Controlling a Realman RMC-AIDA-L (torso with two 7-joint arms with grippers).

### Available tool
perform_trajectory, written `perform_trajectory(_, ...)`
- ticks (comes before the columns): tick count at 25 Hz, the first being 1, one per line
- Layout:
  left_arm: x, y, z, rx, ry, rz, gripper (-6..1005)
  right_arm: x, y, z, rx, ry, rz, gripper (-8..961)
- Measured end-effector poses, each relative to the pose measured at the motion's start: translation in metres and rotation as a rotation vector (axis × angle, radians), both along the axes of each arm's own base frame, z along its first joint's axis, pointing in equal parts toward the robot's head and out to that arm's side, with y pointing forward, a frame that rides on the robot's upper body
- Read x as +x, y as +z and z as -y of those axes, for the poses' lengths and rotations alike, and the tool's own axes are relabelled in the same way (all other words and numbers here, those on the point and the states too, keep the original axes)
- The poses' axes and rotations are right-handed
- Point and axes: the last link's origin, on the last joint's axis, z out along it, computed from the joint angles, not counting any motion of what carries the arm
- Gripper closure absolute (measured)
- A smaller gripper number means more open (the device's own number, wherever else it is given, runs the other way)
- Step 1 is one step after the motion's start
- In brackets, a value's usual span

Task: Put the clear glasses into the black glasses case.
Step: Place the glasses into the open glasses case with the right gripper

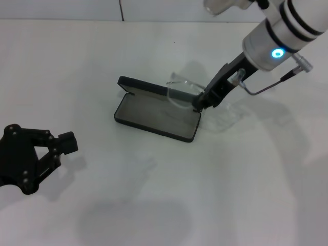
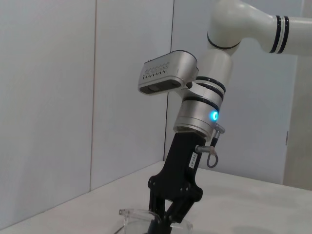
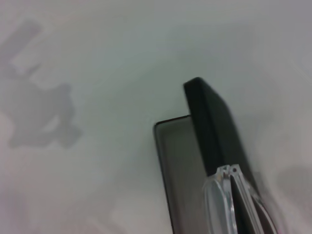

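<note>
- Two arms show in the head view, one at each side of a white table [image 1: 154, 205], and only the right one is at the work.
- At the far left, the left gripper [image 1: 69, 143] hangs low over the table's near part, well apart from everything else; its black fingers stand nearly shut.
- Toward the middle lies the black glasses case [image 1: 154, 115], opened, its grey-lined tray flat on the table and its lid standing up along the far edge.
- The right wrist view shows the same case [image 3: 209, 126] from close by: the dark lid edge rises beside the grey tray.
- Just right of the case's middle, the clear glasses [image 1: 179, 84] sit tilted over the lid and the tray's right end, one lens reaching behind the lid, the rest of the frame hanging past the case's right side.
- The glasses are not lying flat in the tray.
- The right gripper [image 1: 200, 104] comes down from the upper right, and its fingertips are closed onto the frame just above the case's right end.
- In the left wrist view that gripper [image 2: 168, 219] points downward with the transparent frame [image 2: 134, 214] at its tips.
- A blue light glows on the right arm's wrist [image 1: 277, 53].
</note>
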Motion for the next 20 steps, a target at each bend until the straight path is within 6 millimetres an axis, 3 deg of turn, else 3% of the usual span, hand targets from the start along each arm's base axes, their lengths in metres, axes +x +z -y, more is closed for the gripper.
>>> perform_trajectory(20,0.002,-0.002,-0.002,0.000,-0.002,0.007,925,0.007,0.029,-0.006,0.089,0.004,-0.019,835)
